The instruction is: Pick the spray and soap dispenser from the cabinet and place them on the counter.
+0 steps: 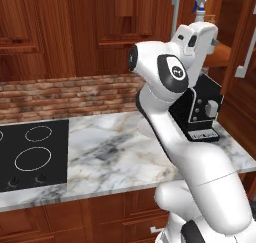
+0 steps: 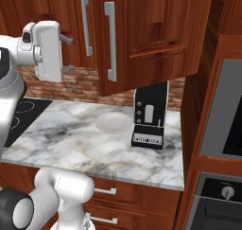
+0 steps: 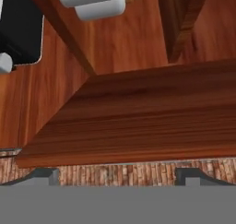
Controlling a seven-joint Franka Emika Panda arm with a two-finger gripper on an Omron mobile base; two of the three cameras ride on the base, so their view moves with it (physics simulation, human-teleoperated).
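Reddish-brown wood, largest item: cabinet [image 1: 100, 27], filling the upper half of both base views, one door [image 2: 142, 35] swung open at upper centre of the right base view, long silver handles [image 2: 110, 39] on it.

Marble counter [image 1: 110, 152], white with grey veins, across the middle of the left base view; black cooktop [image 1: 30, 154] set in its left end.

White arm, rising from the lower right of the left base view to the cabinet opening at upper right.

Black coffee machine [image 2: 150, 115], right of centre on the counter in the right base view; pale round plate [image 2: 114, 122] just beside it.

Spray [image 1: 200, 7], blue-and-white trigger showing at the top right of the left base view, inside the cabinet above the arm's wrist.

Soap dispenser [image 3: 99, 2], grey-white body at the top of the hand view, on the shelf [image 3: 138, 117].

Gripper [image 3: 117, 174], fingers [image 3: 44, 174] spread wide, holding nothing.

Risk: the hand sits low against the shelf edge; advancing at this height could strike the board or topple either bottle.
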